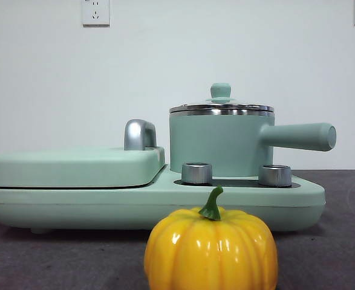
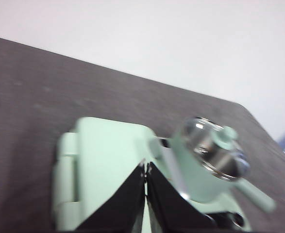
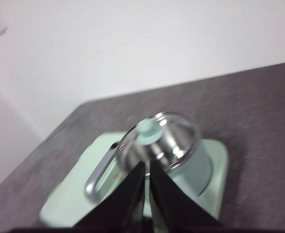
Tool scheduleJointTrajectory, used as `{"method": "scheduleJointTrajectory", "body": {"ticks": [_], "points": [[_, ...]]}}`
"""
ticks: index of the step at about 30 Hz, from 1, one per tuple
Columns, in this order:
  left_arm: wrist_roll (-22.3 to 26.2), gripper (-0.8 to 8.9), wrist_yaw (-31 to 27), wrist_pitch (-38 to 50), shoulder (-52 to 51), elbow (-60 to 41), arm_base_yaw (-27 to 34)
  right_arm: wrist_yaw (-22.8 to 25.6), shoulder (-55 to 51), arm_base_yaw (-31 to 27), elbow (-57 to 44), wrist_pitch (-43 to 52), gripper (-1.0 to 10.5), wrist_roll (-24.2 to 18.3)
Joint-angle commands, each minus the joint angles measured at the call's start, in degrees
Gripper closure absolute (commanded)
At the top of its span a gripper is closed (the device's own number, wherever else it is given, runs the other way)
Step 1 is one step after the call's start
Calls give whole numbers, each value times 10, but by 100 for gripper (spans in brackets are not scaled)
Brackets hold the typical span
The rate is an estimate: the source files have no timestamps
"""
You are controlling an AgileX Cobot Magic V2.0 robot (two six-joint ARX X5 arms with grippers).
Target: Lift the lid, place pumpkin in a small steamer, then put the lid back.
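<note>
the round glass lid with its steel rim and small mint-green knob (image 1: pixel 220 92) is sitting squarely on the small mint-green steamer pot with the long straight side handle (image 1: pixel 219 144), so the first step, lifting it off, is not yet done. the glossy yellow-orange ribbed pumpkin with the curved green stem (image 1: pixel 211 246) is waiting on the dark table (image 1: pixel 20 254), in front of the mint-green cooker base (image 1: pixel 74 202) and well apart from the pot.

the right gripper (image 3: pixel 146 167) is held up short of the appliance with its jaws pressed almost together and nothing between them, pointing nearly level with the lid's knob ahead of and below it. the left gripper (image 2: pixel 145 170) is held up short of the flat rectangular mint-green griddle cover (image 2: pixel 108 160), jaws likewise nearly touching and carrying nothing.

to do this well, i'd say the right jaws need opening first, then centring over that little knob and coming straight down before closing. the knob is small and smooth, so an off-centre pinch is likely slipping. lifting vertically should be keeping the rim from catching the pot.
</note>
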Motion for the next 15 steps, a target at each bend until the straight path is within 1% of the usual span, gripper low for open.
{"method": "scheduleJointTrajectory", "body": {"ticks": [1,5,7,9,15], "points": [[25,804,47,-12,41,39,-1,-45,40,0,47,-19,934,-74],[58,805,109,-43,100,90,-8,-104,90,0,97,-34,934,-116],[71,804,136,-50,124,113,-15,-129,111,0,115,-34,934,-129],[71,805,144,-48,137,128,-22,-145,125,1,124,-33,934,-130],[70,804,145,-53,141,137,-27,-144,132,1,127,-30,933,-128]]}}
